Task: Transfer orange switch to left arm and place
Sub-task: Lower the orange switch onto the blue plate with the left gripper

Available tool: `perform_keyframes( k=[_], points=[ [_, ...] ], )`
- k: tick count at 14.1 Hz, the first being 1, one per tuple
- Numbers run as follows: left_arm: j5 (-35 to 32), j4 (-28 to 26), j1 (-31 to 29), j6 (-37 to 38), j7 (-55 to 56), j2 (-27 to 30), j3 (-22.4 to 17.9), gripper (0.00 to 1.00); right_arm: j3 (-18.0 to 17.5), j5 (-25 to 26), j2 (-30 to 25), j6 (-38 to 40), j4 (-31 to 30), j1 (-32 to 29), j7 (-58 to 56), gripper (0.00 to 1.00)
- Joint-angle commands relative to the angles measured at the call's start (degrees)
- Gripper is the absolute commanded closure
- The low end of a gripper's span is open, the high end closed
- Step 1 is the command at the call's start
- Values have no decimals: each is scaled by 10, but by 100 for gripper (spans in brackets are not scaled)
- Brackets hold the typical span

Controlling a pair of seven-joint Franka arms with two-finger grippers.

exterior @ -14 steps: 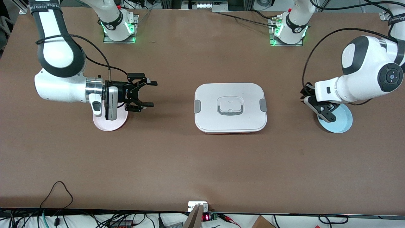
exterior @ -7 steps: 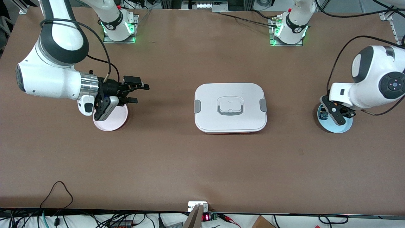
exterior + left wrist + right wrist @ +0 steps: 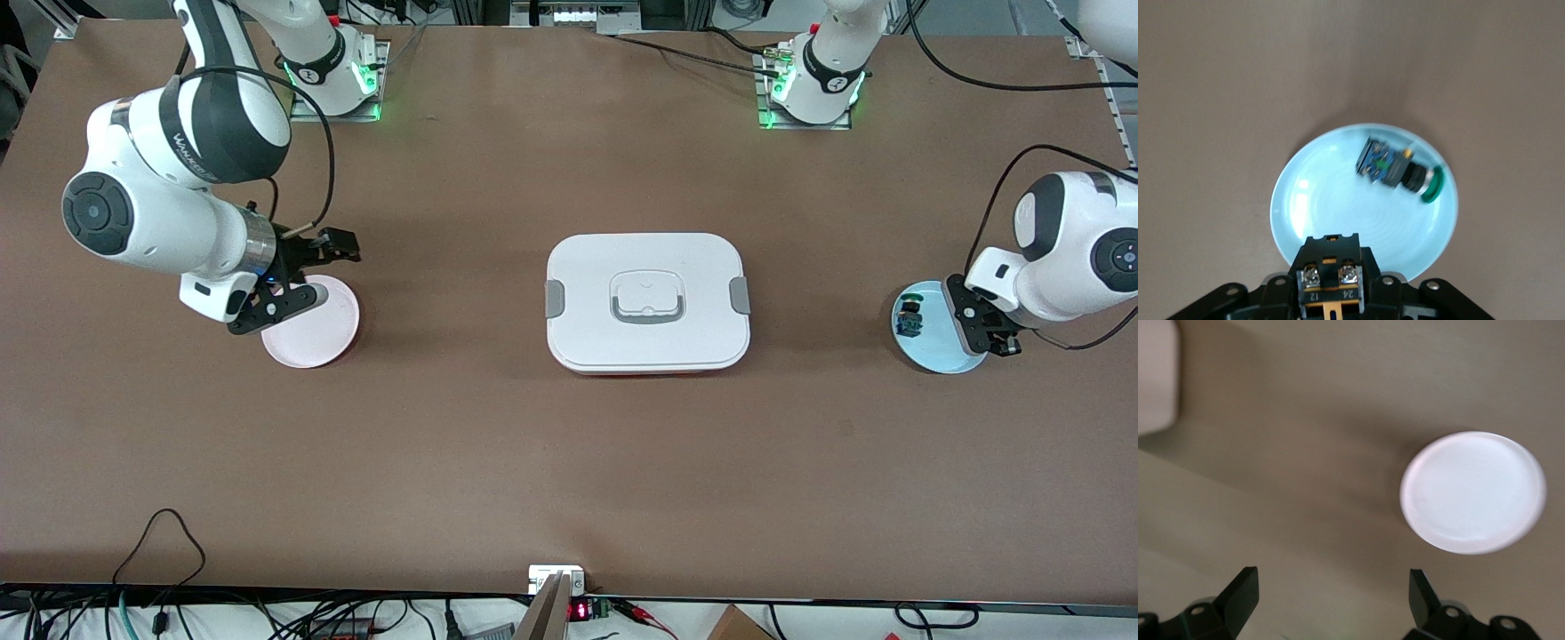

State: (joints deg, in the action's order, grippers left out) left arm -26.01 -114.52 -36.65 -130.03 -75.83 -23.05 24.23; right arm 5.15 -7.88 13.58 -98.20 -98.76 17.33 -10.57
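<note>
The orange switch (image 3: 1330, 265) shows in the left wrist view as a black block with two screw terminals and orange marks, clamped between the jaws of my left gripper (image 3: 1331, 297). That gripper (image 3: 985, 325) hangs over the edge of a light blue plate (image 3: 942, 351) at the left arm's end of the table; in the front view the hand hides the switch. My right gripper (image 3: 331, 253) is open and empty above a pink plate (image 3: 313, 336) at the right arm's end. The white box (image 3: 647, 302) sits between the two plates.
On the blue plate (image 3: 1318, 200) lies a small part with a green cap and blue body (image 3: 1398, 170), also in the front view (image 3: 909, 318). The right wrist view shows the pink plate (image 3: 1471, 492) and a corner of the box (image 3: 1155, 373). Cables run along the table's near edge.
My left gripper has moved across the blue plate toward the left arm's end, uncovering the green-capped part. My right arm has pulled its open gripper back from the box toward the pink plate.
</note>
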Motion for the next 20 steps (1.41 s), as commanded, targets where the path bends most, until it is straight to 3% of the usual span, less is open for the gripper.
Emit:
perform_keyframes(
  k=[1, 9, 11, 13, 14, 15, 17, 20],
  points=[
    [-28, 3, -21, -22, -28, -25, 10, 87, -1, 69, -4, 48, 47, -22, 3, 0],
    [-58, -2, -40, -70, -31, -82, 10, 87, -2, 72, -25, 70, 103, -106, 80, 0],
    [-58, -2, -40, -71, -31, -87, 10, 85, 24, 72, -32, 71, 103, -103, 81, 0],
    [-58, -2, -40, -72, -31, -88, 11, 71, 33, 72, -42, 97, 98, -102, 90, 0],
    [-58, -2, -41, -73, -31, -90, 11, 50, 35, 72, -54, 86, 76, -104, 92, 0],
    [-58, -2, -44, -73, -34, -91, 12, 0, 35, 75, -71, 49, 42, -106, 91, 0],
    [-57, -2, -47, -72, -76, -90, 15, 0, 35, 80, -103, -11, -20, -104, 86, 0],
    [-57, 1, -47, -70, -78, -89, 17, 0, 33, 78, -102, -4, 8, -103, 88, 0]
  ],
)
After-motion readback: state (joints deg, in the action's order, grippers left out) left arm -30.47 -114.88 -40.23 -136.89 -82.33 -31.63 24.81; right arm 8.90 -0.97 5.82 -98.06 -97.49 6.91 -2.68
